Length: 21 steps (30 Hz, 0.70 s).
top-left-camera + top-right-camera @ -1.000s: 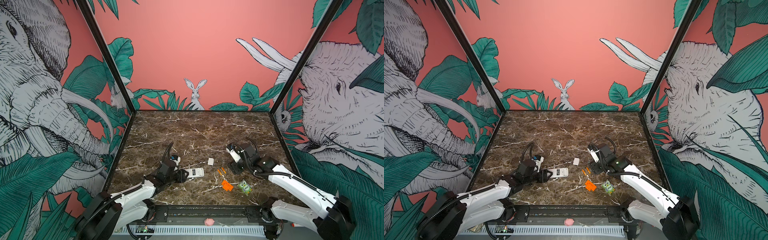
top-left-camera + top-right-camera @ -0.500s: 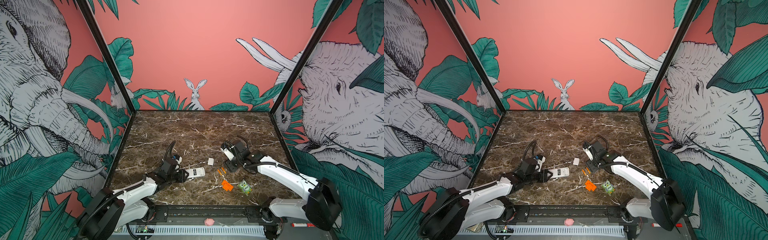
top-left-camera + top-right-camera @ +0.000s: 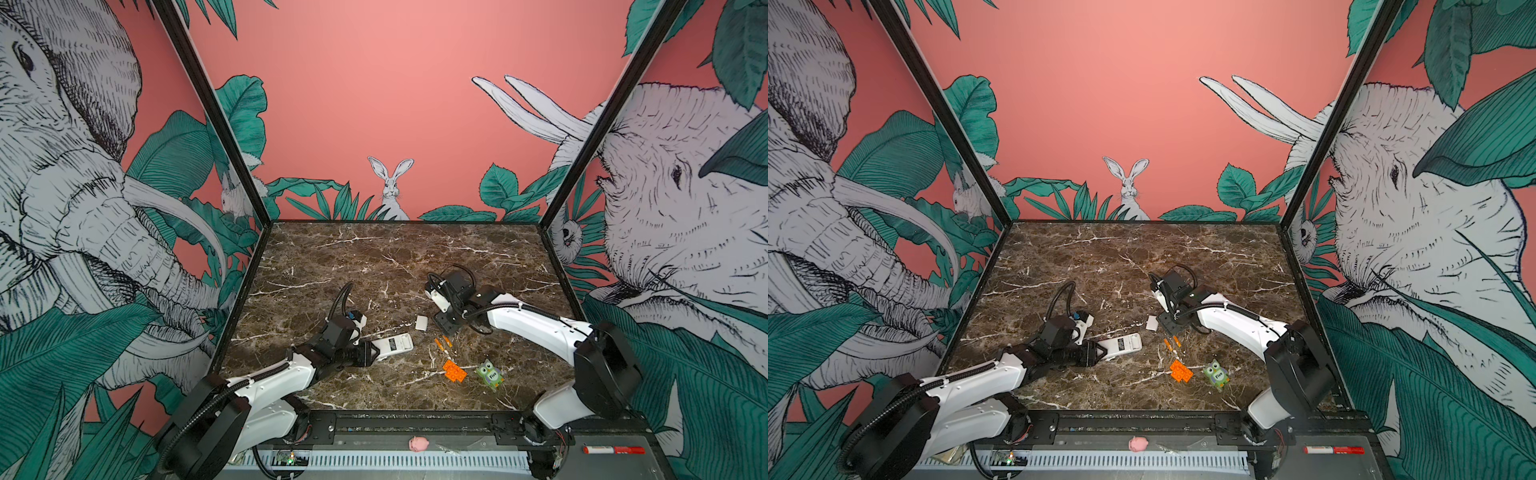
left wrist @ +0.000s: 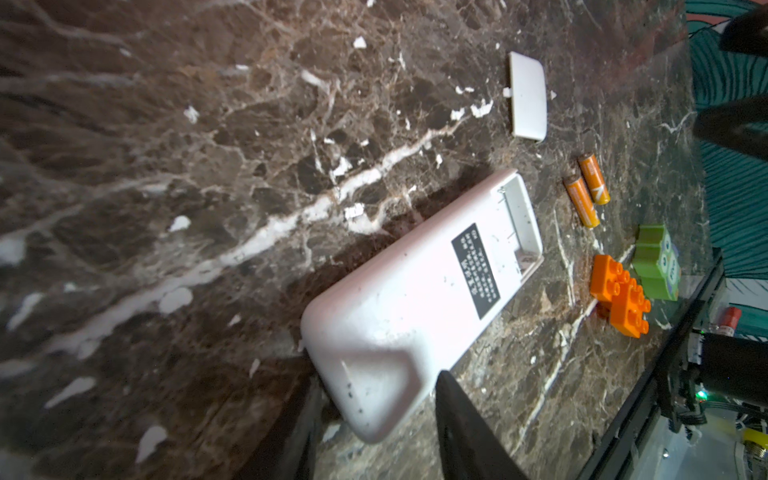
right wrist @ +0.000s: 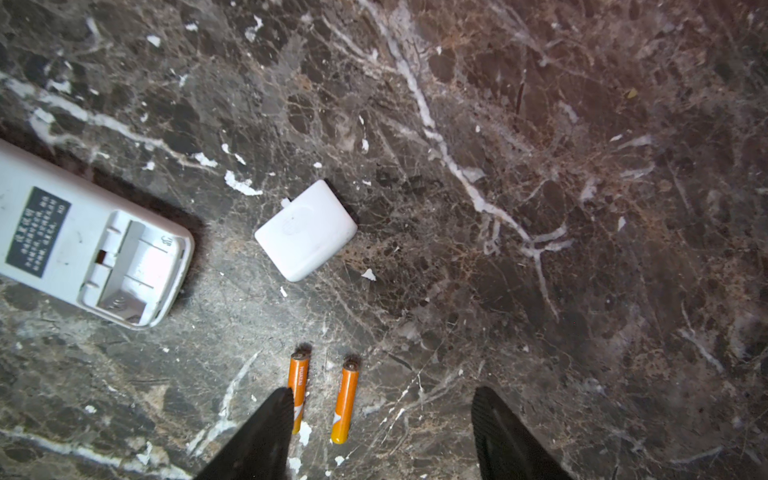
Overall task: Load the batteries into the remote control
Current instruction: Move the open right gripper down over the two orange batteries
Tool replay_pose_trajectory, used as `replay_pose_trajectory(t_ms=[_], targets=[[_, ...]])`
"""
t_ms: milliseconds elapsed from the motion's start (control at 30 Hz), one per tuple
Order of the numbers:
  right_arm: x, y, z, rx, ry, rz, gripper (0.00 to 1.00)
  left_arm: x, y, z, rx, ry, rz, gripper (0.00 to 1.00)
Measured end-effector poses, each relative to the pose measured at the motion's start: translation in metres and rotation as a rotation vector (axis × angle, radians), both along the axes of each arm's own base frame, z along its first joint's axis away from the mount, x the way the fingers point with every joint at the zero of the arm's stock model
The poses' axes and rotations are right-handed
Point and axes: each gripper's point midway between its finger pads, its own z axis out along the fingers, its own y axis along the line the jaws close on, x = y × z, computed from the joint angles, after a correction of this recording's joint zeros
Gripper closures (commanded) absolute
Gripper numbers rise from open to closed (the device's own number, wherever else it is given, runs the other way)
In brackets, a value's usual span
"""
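Batteries (image 5: 345,400) lie side by side on the table (image 5: 561,124), not touching each other and near the open end of the remote control (image 4: 419,299), which rests label side up. Our left hand (image 4: 376,380) looks clamped on the remote's closed, rounded end, with a finger against each long side, so the body is steadied. Our right hand (image 5: 383,390) hovers over the pair with its fingers spread wide. One fingertip overlaps the battery nearer the remote, and the other battery sits in the gap. We judge the step in hand to be picking up one battery. To do it well, we should centre on a single cylinder and close across its width, so the neighbour is not nudged or set rolling, and match its ends to the contacts before seating it. The battery compartment (image 5: 124,266) is uncovered and holds nothing. Its cover (image 5: 306,230) lies loose on the table, apart from both remote and batteries.
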Motion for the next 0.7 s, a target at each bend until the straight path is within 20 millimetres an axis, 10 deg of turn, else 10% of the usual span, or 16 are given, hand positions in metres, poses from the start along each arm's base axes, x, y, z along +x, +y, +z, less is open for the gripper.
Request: replay_pose_trajectory(t_ms=[700], targets=[[-0.026,-0.01,-0.024,-0.055,0.084,-0.001,0.36,-0.002,0.003,-0.001,0.006,-0.006,-0.003,0.53]])
